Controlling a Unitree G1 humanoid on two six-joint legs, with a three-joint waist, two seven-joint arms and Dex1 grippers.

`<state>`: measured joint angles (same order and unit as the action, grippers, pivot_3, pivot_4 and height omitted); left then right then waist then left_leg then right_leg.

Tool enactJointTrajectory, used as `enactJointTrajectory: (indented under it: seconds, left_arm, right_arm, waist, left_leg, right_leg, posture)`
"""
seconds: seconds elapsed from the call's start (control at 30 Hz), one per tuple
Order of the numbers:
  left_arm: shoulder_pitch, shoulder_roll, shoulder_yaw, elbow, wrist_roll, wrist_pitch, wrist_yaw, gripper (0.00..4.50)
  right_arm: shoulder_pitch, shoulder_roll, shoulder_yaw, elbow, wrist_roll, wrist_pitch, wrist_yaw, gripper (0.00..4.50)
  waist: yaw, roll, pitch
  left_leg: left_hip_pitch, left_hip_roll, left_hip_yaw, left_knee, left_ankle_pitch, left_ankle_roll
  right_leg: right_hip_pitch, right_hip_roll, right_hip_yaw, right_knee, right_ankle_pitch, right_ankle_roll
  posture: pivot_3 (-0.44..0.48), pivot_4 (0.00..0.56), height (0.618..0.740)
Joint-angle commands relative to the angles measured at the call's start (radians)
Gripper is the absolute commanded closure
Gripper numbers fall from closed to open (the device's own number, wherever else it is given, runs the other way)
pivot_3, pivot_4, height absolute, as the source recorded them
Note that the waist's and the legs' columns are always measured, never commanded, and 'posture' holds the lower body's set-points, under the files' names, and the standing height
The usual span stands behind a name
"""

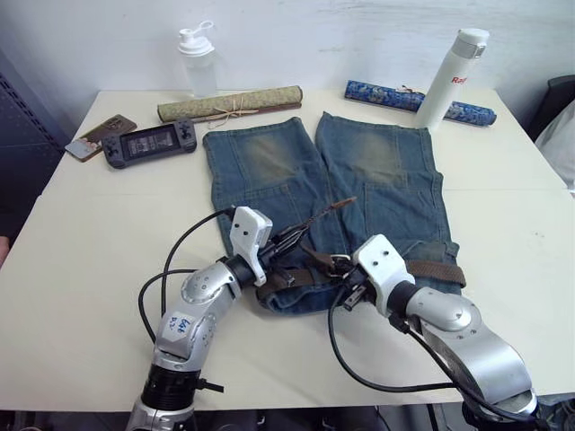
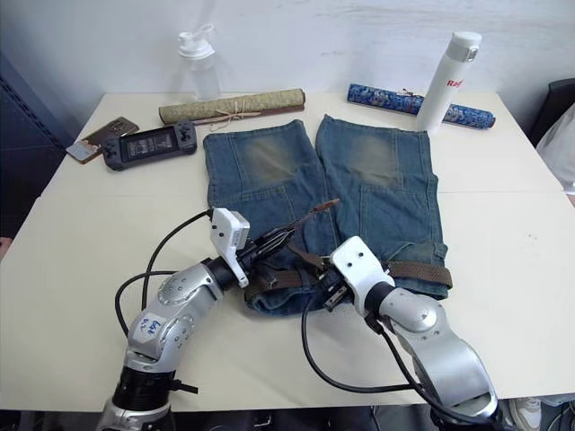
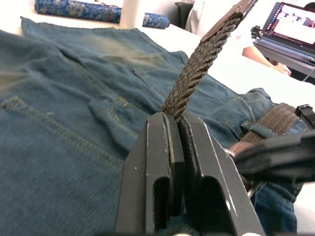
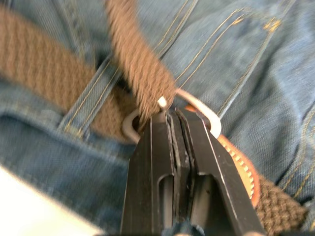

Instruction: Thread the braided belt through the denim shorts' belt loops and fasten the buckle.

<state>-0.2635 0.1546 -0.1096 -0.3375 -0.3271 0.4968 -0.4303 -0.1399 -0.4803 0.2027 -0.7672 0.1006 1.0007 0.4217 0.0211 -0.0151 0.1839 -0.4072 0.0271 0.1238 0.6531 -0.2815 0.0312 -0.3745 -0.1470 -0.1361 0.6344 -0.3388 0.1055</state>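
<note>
A white desk (image 1: 81, 260) carries everything in view. The denim shorts (image 1: 269, 171) are spread flat at its middle, the legs with their yellowish worn patches pointed toward the far edge and the waistband lying nearest the robot. The braided belt (image 1: 438, 272) is laid along that waistband; on the right side it is seen passing under one of the belt loops (image 4: 86, 105), and its free tail (image 3: 197, 69) is lifted off the cloth, slanting up over the middle of the shorts to a tan leather tip.

The left gripper (image 1: 286, 239) is positioned over the waistband's left half, its fingers (image 3: 162, 162) pressed together on the belt's tail, which rises straight out from between them. The right gripper (image 1: 346, 289) is set just beside it at the middle of the waistband, its fingers (image 4: 206, 162) closed tight against the buckle (image 4: 199, 109), a pale metal frame through which the woven strap is drawn, with the tan leather end lying right behind it.

Along the far edge a white bottle (image 1: 454, 76), a clear shaker bottle (image 1: 198, 61), a tan rolled mat (image 1: 229, 103) and a blue patterned rolled mat (image 1: 382, 94) are lined up. A handheld game console (image 1: 148, 144) and a phone (image 1: 99, 136) are placed at the far left, well apart from the shorts.
</note>
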Motion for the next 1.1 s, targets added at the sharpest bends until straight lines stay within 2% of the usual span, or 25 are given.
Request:
enactJointTrajectory:
  seconds: [0.03, 0.4, 0.77, 1.1]
  left_arm:
    - [-0.03, 0.002, -0.025, -0.041, -0.001, -0.047, -0.025, 4.5]
    - [-0.034, 0.019, -0.049, -0.038, 0.001, -0.072, -0.042, 4.5]
    - [-0.038, 0.022, -0.067, -0.033, 0.0, -0.078, -0.057, 4.5]
    - [-0.043, 0.017, -0.076, -0.029, 0.0, -0.082, -0.061, 4.5]
  right_arm:
    - [0.001, -0.023, 0.039, 0.007, -0.016, -0.027, -0.007, 4.42]
    - [0.007, -0.053, 0.08, 0.023, -0.048, -0.04, -0.025, 4.42]
    - [-0.051, -0.035, 0.092, 0.06, -0.071, -0.025, -0.052, 4.42]
    - [-0.09, -0.031, 0.18, 0.109, -0.108, 0.037, -0.073, 4.42]
  waist:
    - [0.0, 0.0, 0.0]
    - [0.0, 0.0, 0.0]
    - [0.0, 0.0, 0.0]
    - [-0.006, -0.001, 0.0]
  left_leg:
    - [0.0, 0.0, 0.0, 0.0, 0.0, 0.0]
    - [0.0, 0.0, 0.0, 0.0, 0.0, 0.0]
    - [0.0, 0.0, 0.0, 0.0, 0.0, 0.0]
    - [0.001, 0.001, 0.0, 0.0, 0.0, 0.0]
  right_leg:
    - [0.0, 0.0, 0.0, 0.0, 0.0, 0.0]
    - [0.0, 0.0, 0.0, -0.001, 0.0, 0.0]
    - [0.001, 0.0, 0.0, -0.001, 0.0, 0.0]
    - [0.001, 0.0, 0.0, -0.001, 0.0, 0.0]
  posture:
    - [0.0, 0.15, 0.717]
    - [0.0, 0.15, 0.717]
    - [0.0, 0.15, 0.717]
    - [0.0, 0.15, 0.717]
